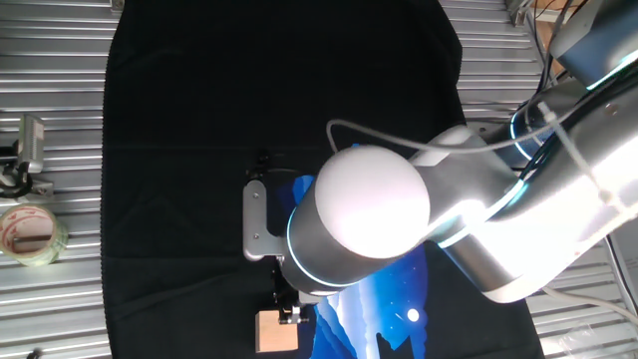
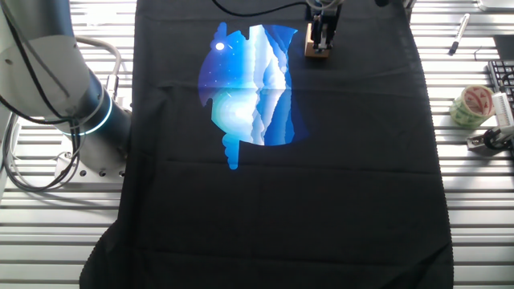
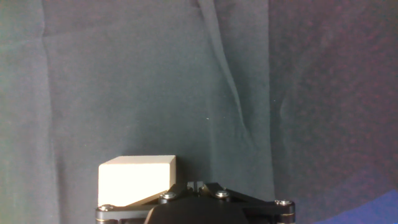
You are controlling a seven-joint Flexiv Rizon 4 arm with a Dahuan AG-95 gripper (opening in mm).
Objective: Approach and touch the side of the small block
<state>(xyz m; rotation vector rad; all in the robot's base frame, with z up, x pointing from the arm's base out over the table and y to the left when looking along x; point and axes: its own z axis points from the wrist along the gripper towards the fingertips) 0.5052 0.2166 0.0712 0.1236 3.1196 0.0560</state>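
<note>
The small block is a pale tan cube on the black cloth. It lies at the bottom edge of one fixed view (image 1: 276, 331), at the far top of the other fixed view (image 2: 319, 53), and at the lower left of the hand view (image 3: 137, 180). My gripper (image 3: 194, 185) is raised a little above the block, with its fingertips pressed together and nothing between them. The block sits just left of the tips in the hand view. I cannot tell whether they touch. The gripper also shows in one fixed view (image 1: 289, 313) and in the other fixed view (image 2: 324, 36).
A blue and white print (image 2: 253, 88) lies on the black cloth (image 2: 281, 201) near the block. A roll of clear tape (image 1: 30, 234) (image 2: 474, 104) and a metal clip (image 2: 490, 138) lie on the ribbed metal table off the cloth. The arm's base (image 2: 56, 72) stands left.
</note>
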